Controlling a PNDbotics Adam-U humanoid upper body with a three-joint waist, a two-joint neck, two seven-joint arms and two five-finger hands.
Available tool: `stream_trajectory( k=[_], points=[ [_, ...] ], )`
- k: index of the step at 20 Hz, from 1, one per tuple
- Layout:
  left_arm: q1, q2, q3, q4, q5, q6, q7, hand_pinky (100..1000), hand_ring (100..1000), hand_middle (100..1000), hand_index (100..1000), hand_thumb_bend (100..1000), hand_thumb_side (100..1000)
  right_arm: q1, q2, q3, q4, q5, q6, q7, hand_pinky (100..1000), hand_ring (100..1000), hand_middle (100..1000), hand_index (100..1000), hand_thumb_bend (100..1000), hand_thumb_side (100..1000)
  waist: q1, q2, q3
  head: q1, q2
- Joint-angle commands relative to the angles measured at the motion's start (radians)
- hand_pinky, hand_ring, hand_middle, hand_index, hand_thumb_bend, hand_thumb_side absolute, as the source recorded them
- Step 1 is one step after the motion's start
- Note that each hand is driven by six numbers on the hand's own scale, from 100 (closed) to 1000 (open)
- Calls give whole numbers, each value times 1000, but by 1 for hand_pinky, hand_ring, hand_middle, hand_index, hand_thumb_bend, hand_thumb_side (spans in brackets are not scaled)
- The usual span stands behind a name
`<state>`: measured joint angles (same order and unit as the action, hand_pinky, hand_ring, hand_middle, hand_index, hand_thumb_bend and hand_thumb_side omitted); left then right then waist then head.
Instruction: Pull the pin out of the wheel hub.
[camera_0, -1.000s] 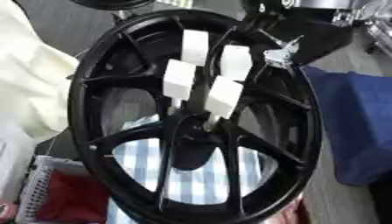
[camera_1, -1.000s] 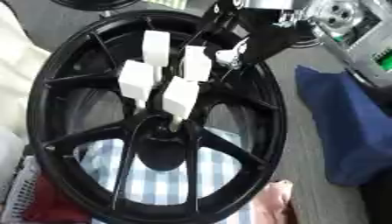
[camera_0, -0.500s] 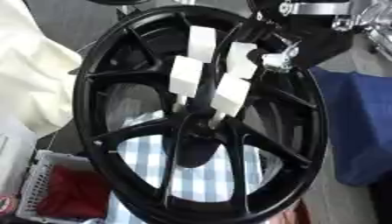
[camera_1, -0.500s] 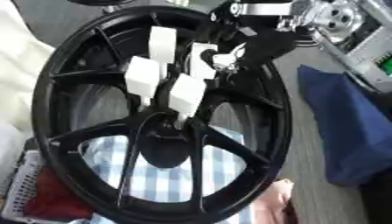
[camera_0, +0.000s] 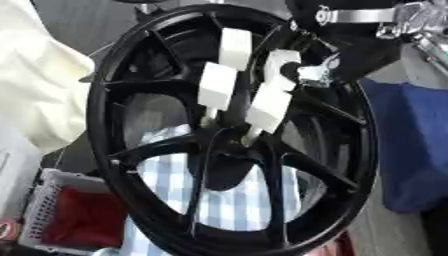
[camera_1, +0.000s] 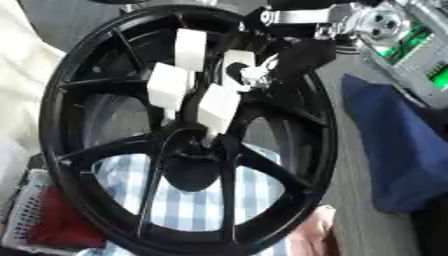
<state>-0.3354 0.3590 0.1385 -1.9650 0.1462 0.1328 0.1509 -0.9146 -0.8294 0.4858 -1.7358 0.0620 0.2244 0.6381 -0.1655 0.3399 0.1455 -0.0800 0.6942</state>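
We see a black wheel (camera_0: 232, 135) standing tilted, filling most of the view; four white pins (camera_0: 216, 91) stick out just above its hub (camera_1: 188, 150) — the upper-right pin (camera_1: 234, 67) is the one our right hand (camera_1: 293, 55) reaches, its dark fingers curled about it; behind the wheel's lower spokes lies a checked cloth (camera_0: 229, 200); a blue bag (camera_1: 394, 150) sits to the wheel's right; a red-lined basket (camera_0: 66, 215) below its left rim.

A workshop or lab: a black car wheel (camera_0: 232, 130) stands upright over a checked cloth (camera_0: 232, 200), with a basket (camera_0: 35, 210) near left and green circuit boards (camera_1: 420, 55) far right.
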Motion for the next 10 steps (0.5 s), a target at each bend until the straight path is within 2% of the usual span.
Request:
stream_trajectory(
  k=[1,7,10],
  points=[
    [-14,8,1,-14,2,1,-1,677,795,696,750,100,799,-10,-9,-4,14,33,-9,-3,854,852,831,856,209,506,6,-15,3,1,2],
    [-14,6,2,-14,1,2,-2,678,795,696,750,100,800,-10,3,-6,36,53,-18,-9,854,851,834,877,204,496,5,-10,7,1,4],
    [-15,6,2,-15,1,2,-3,678,795,696,750,100,800,-8,5,-7,47,57,-16,-13,849,837,804,864,196,486,5,-7,7,2,3]
  ],
)
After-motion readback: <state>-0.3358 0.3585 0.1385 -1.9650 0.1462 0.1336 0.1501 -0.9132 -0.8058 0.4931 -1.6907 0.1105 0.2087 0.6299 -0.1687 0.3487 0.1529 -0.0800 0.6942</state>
